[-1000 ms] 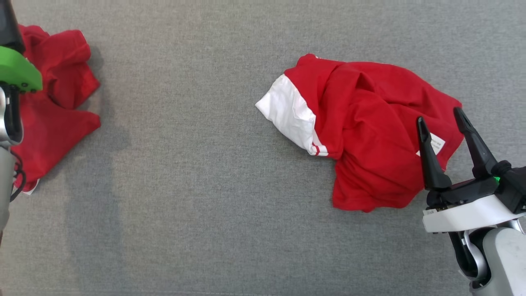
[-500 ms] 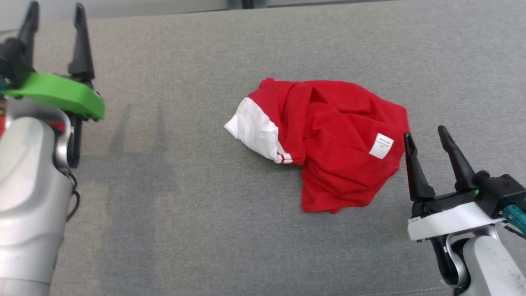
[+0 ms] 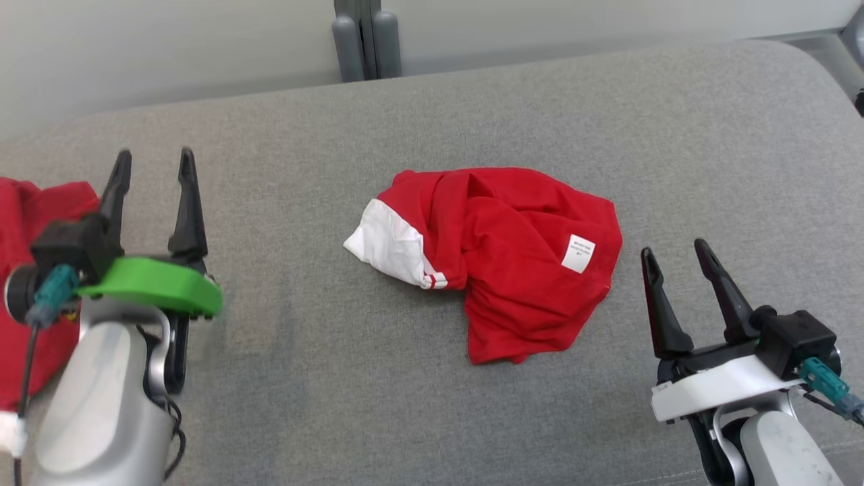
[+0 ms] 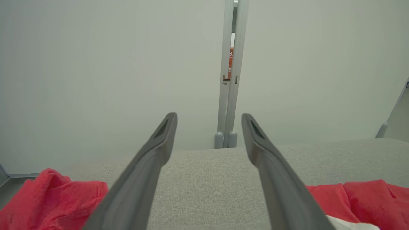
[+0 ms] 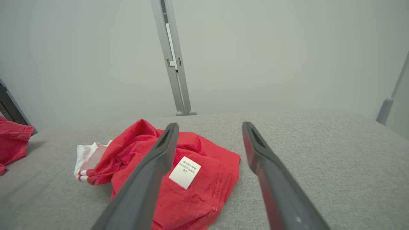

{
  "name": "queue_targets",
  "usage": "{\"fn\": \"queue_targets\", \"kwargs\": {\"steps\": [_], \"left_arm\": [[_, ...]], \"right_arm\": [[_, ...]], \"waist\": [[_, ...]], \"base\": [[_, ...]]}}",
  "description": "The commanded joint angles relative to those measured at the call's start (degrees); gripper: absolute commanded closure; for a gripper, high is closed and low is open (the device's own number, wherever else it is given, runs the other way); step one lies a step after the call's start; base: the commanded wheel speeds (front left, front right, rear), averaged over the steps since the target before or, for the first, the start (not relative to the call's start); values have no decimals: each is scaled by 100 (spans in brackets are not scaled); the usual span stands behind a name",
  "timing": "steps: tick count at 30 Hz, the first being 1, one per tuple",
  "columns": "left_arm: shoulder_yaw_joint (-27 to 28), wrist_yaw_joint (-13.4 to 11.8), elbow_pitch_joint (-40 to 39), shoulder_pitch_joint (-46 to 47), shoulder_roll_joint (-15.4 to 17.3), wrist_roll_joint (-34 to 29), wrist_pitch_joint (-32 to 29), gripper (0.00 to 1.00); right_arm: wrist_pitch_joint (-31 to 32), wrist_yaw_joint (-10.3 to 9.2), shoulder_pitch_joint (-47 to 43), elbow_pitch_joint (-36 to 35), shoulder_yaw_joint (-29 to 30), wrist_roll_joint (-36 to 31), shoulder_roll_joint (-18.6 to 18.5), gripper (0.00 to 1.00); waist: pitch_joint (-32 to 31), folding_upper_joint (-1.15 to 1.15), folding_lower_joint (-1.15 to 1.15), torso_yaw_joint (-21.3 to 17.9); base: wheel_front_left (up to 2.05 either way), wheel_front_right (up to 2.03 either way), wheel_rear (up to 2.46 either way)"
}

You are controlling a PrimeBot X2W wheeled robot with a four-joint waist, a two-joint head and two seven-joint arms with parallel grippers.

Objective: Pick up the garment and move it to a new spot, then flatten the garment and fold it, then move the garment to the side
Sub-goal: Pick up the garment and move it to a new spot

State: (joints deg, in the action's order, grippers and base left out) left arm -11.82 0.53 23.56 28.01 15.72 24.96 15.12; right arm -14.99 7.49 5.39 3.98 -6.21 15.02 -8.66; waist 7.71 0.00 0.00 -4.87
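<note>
Folds and creases bunch the red garment (image 3: pixel 499 256) into a loose heap near the middle of the padded grey surface (image 3: pixel 304 378). Its white panel (image 3: pixel 388 243) is turned toward the robot's left, and a small white label (image 3: pixel 578 253) lies face up on its right-hand part. Nothing touches it, so the picking-up step looks not yet begun.

The right gripper (image 3: pixel 675 248) hovers just beside the heap's right edge, its fingers (image 3: pixel 658 304) spread wide and empty. In the right wrist view the label shows between them, which suggests this arm is lined up to reach in, probably near that hem. The left gripper (image 3: pixel 155 156) hangs well apart from the heap on the other side, its fingers (image 3: pixel 187 202) likewise spread with nothing between them. It seems placed to help once the cloth needs stretching flat. A second red garment (image 3: pixel 34 216) sits at the surface's left end, partly hidden by that arm and apart from the first.

The surface is woven grey fabric, slightly cushioned by the look of it, with a rounded far-right corner and bare room for spreading. Beyond it stands a plain pale wall (image 3: pixel 169 54), split by a slim grey post (image 3: pixel 364 40).
</note>
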Motion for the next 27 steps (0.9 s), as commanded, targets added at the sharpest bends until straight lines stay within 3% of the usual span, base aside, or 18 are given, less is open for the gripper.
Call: {"fn": "queue_targets", "kwargs": {"steps": [1, 13, 27], "left_arm": [[80, 9, -95, -219, -53, -48, 5, 0], [831, 271, -946, -1701, -651, -357, 5, 0], [1313, 418, -1432, -2614, -1035, -976, 5, 0]], "right_arm": [[-28, 0, -82, 33, -6, -24, 12, 0], [-24, 0, -292, 169, -31, -14, -8, 0], [-24, 0, -424, 271, -21, 55, 36, 0]], "waist": [[-155, 0, 0, 5], [-481, 0, 0, 222], [-641, 0, 0, 290]], "base": [[0, 0, 0], [0, 0, 0], [0, 0, 0]]}}
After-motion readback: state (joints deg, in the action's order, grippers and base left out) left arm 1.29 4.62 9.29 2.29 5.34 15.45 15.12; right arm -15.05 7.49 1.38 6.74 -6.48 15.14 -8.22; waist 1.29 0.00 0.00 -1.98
